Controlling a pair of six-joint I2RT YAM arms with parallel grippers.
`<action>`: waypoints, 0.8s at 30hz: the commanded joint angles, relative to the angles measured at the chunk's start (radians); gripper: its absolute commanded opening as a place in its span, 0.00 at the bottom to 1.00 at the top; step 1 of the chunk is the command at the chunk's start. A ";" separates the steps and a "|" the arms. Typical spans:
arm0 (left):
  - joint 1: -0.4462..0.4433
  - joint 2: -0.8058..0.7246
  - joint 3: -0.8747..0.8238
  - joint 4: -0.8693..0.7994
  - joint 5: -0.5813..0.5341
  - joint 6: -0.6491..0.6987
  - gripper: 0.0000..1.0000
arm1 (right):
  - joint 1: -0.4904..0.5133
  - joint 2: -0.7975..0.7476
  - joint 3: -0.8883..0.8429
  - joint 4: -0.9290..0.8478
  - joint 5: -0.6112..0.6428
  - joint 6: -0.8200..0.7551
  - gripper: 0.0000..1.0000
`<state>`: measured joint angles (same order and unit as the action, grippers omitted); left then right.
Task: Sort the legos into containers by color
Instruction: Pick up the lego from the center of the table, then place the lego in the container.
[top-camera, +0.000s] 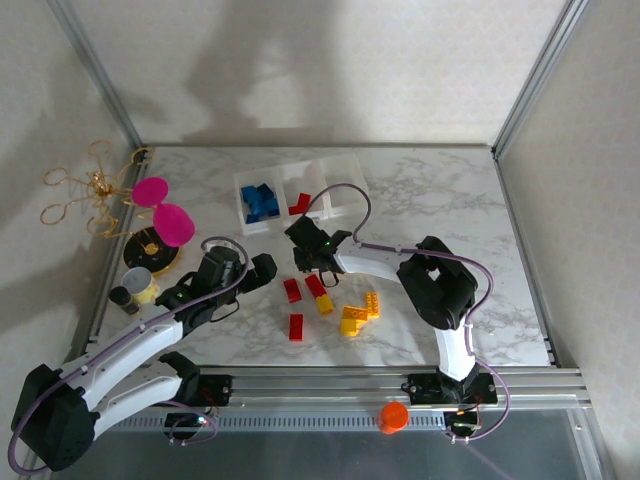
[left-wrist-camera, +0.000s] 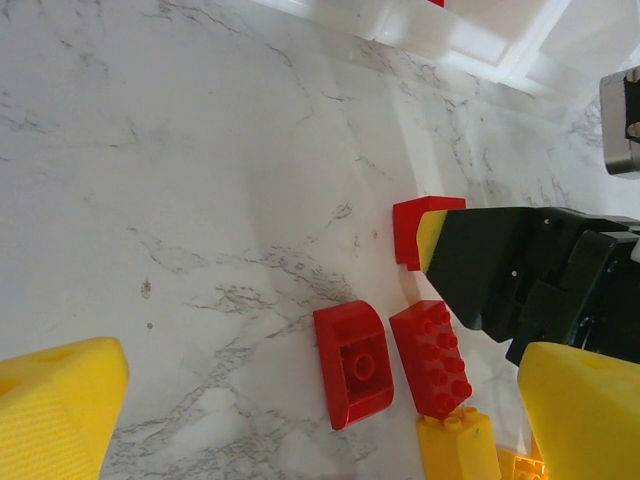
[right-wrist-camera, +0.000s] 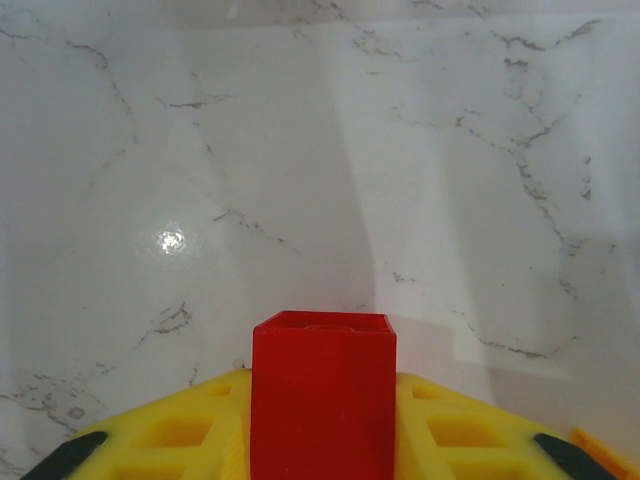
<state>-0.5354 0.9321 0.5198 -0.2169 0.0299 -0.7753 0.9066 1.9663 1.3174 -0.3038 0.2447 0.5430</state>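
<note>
The right gripper (top-camera: 301, 262) pinches a red lego (right-wrist-camera: 322, 395) between its yellow fingertips over the marble table (top-camera: 440, 200), the left gripper (top-camera: 258, 272) hangs spread wide beside loose red and yellow legos (top-camera: 322, 303), and the white tray (top-camera: 283, 172) beyond holds blue legos (top-camera: 262, 203) in its left compartment.

White marbled table (top-camera: 450, 200), pale patterned walls (top-camera: 350, 70)

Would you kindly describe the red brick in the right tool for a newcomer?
Find the white tray at the table's far side. Just nearer is the right tool, shut on a red brick. Unlike the loose red bricks beside it, this one sits between yellow fingers.
</note>
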 joint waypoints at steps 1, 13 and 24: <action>-0.009 0.017 0.033 0.012 -0.029 0.008 1.00 | -0.016 -0.056 0.048 -0.005 0.041 -0.030 0.32; -0.008 0.116 0.128 0.063 -0.085 0.035 1.00 | -0.127 0.012 0.228 0.074 0.070 -0.156 0.30; 0.009 0.210 0.197 0.107 -0.110 0.048 1.00 | -0.191 0.217 0.474 0.117 0.096 -0.272 0.30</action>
<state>-0.5331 1.1229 0.6819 -0.1375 -0.0502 -0.7448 0.7345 2.1300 1.7336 -0.2008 0.3202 0.3172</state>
